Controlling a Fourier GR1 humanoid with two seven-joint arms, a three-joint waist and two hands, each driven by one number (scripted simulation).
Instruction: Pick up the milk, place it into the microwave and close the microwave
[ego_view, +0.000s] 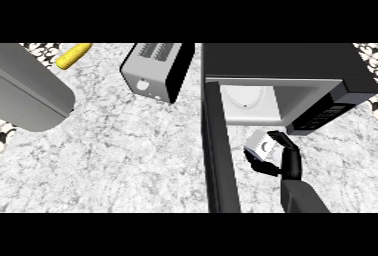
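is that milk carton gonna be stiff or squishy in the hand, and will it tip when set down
The milk carton looks boxy with flat faces, so probably fairly stiff and unlikely to roll. It sits tilted in the right hand, so it might tip if released at that angle inside the microwave.

A dark grey, boxy forearm (301, 197) is showing at the frame's lower right, ending in a black right hand (289, 162) with slender fingers (280, 137).
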